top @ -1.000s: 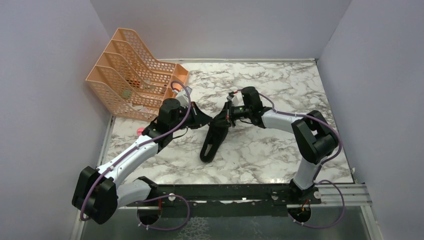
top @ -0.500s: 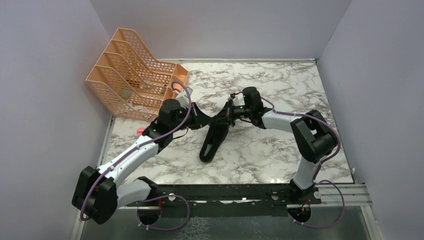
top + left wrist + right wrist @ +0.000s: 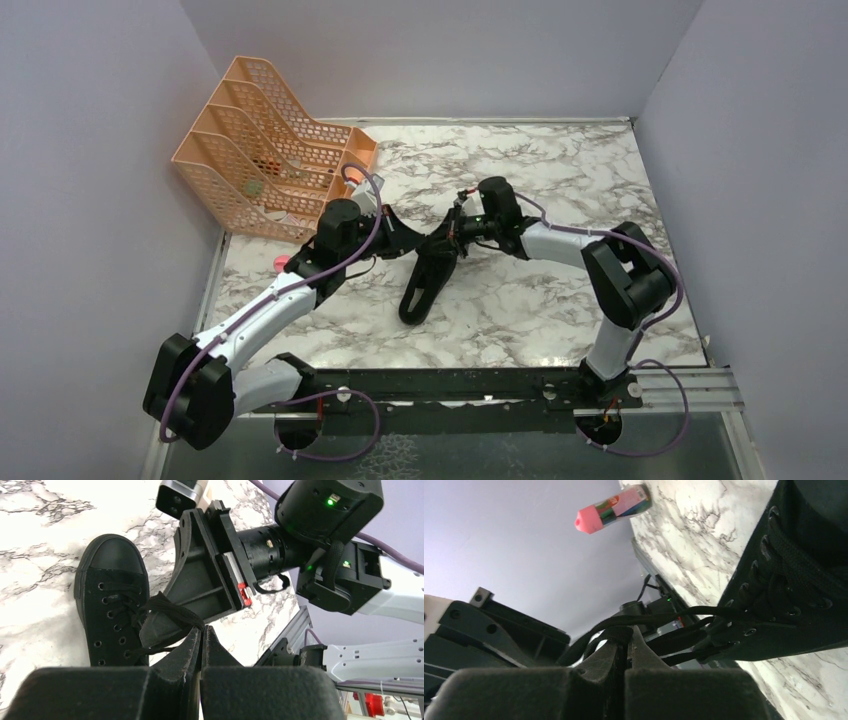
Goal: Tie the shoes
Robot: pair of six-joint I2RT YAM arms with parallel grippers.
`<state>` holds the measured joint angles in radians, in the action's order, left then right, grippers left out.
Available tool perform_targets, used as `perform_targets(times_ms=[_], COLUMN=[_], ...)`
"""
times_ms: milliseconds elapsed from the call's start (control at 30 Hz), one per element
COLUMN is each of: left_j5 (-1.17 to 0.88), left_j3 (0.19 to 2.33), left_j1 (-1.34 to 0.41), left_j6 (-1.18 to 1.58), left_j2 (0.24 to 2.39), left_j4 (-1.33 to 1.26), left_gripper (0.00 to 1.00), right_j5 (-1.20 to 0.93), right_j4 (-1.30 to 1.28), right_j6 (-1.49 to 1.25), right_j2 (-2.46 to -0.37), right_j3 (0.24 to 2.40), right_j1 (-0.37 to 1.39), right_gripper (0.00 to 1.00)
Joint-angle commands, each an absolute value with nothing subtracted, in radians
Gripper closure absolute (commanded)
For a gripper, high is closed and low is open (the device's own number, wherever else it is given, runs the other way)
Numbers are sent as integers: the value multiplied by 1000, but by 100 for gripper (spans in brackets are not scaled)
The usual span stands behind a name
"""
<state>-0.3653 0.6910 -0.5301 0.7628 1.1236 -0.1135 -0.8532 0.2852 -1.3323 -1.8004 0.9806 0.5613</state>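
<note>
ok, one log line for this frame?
shoe: on marble table, between both arms | left pincer: shut on lace | right pincer: shut on lace

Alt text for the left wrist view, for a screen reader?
The shut left claw pinches a black lace stretched from a black shoe lying on the marble table. The right claw reaches in from the upper right, its tip at the same laces.

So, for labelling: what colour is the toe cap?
Black toe cap, clearest in left wrist view.
</note>
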Motion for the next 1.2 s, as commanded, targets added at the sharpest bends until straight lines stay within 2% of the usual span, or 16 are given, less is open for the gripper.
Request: perform_targets(times_ms=[0, 133, 267, 333, 400, 433, 500, 667, 767, 933, 1167], left_j5=[-287, -291, -266, -265, -265, -265, -269, -280, -289, -313, -324], left_j3=[667, 661, 662, 661, 664, 665, 666, 682, 695, 700, 701], left_j1=[-526, -526, -526, -525, -523, -523, -522, -517, -517, -511, -508], left_j6=[821, 854, 835, 833, 829, 826, 821, 797, 784, 766, 756], left_j2=[1070, 1078, 1069, 1065, 1064, 1061, 1059, 1064, 1072, 1075, 1078], left_j4=[-154, -175, -136, -130, -124, -125, -129, -113, -107, -110, -115], left_gripper=[100, 100, 100, 100, 100, 100, 100, 100, 100, 100, 100], right_j5=[-732, -718, -696, -711, -715, -749, -787, -807, -785, -860, -813], right_j4=[167, 203, 134, 25, -126, -142, -185, -152, -183, -123, -70], right_j6=[-1219, -1141, -1029, -873, -730, -674, -587, -518, -528, -777, -908], right_j2=[-1730, -1721, -1684, -1688, -1710, -1726, -1751, -1733, -1728, -1747, -1725], right_j3=[1016, 1013, 1048, 1129, 1212, 1229, 1250, 1222, 1231, 1184, 1121], right_j1=[601, 606, 556, 542, 542, 542, 543, 543, 543, 520, 517], right_gripper=[99, 99, 99, 96, 86, 84, 98, 99, 99, 88, 88])
